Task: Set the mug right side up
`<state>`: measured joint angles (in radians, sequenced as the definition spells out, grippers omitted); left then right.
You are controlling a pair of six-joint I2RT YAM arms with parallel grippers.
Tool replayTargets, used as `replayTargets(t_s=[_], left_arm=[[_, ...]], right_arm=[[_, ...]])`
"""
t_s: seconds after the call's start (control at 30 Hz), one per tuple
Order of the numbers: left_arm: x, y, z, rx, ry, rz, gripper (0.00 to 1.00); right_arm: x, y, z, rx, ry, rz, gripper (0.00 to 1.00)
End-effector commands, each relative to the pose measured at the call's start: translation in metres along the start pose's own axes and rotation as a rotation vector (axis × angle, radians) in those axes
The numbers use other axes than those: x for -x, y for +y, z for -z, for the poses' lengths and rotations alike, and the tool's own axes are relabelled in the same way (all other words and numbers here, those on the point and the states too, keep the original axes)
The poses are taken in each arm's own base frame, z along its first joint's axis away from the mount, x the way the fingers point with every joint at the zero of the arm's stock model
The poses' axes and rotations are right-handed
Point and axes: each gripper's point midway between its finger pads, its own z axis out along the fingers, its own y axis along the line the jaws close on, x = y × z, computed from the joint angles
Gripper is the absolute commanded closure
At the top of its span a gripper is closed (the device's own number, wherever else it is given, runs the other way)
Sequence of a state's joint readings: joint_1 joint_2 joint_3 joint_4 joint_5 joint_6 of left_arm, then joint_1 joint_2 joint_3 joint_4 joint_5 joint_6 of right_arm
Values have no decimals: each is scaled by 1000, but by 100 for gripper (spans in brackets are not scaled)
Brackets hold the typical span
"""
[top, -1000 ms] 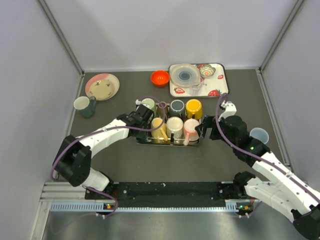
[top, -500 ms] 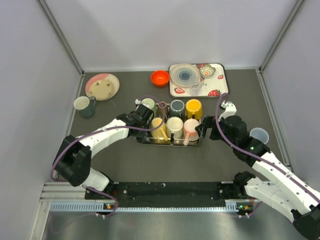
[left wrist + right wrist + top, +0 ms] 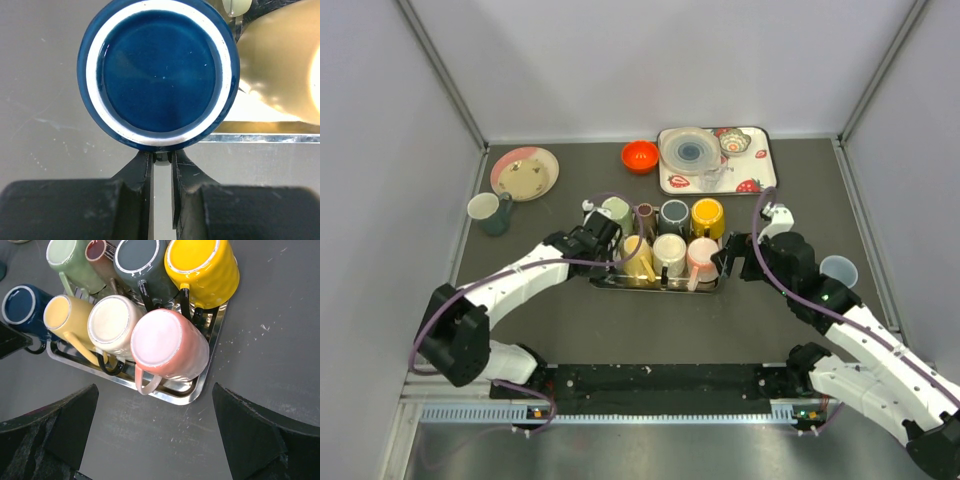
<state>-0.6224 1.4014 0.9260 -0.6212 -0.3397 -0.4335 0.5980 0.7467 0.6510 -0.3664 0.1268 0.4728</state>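
Note:
A dark blue mug point(image 3: 158, 75) stands upside down, its white-ringed base facing the left wrist camera, at the left end of a metal tray point(image 3: 660, 286). My left gripper point(image 3: 161, 159) is shut on the mug's dark handle, just below the base. In the right wrist view the blue mug point(image 3: 21, 307) shows at the far left, with a left finger point(image 3: 11, 340) beside it. From above, the left gripper point(image 3: 592, 241) covers the mug. My right gripper point(image 3: 155, 440) hangs open over the table by the tray's right corner, holding nothing.
The tray holds several other upturned mugs: pale yellow point(image 3: 637, 257), cream point(image 3: 669, 250), pink point(image 3: 702, 255), green point(image 3: 616, 210), grey point(image 3: 674, 214), yellow point(image 3: 708, 216). Behind are an orange bowl point(image 3: 640, 156), a strawberry tray point(image 3: 762, 172), a plate point(image 3: 525, 172), a teal mug point(image 3: 492, 212) and a clear cup point(image 3: 837, 270).
The left jaws have closed in on the blue mug's handle, and the left arm has shifted a little to the left. The right arm has not moved.

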Motion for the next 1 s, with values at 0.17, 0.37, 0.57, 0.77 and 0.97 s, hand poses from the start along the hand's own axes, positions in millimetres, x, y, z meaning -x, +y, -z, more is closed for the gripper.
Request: replayTargets(t_s=[0.17, 0.37, 0.57, 0.77, 0.97], left_arm=[[44, 14, 54, -22, -203, 91, 100], [78, 9, 115, -151, -358, 165, 100], [116, -24, 196, -536, -616, 278, 100], [137, -55, 265, -910, -781, 350, 100], [134, -82, 297, -1238, -796, 394, 100]], right_arm=[[18, 10, 7, 35, -47, -20, 3], [24, 22, 12, 85, -47, -38, 4], [40, 46, 21, 178, -56, -94, 4], [46, 81, 35, 368, -50, -181, 3], [52, 133, 61, 684, -15, -249, 3]])
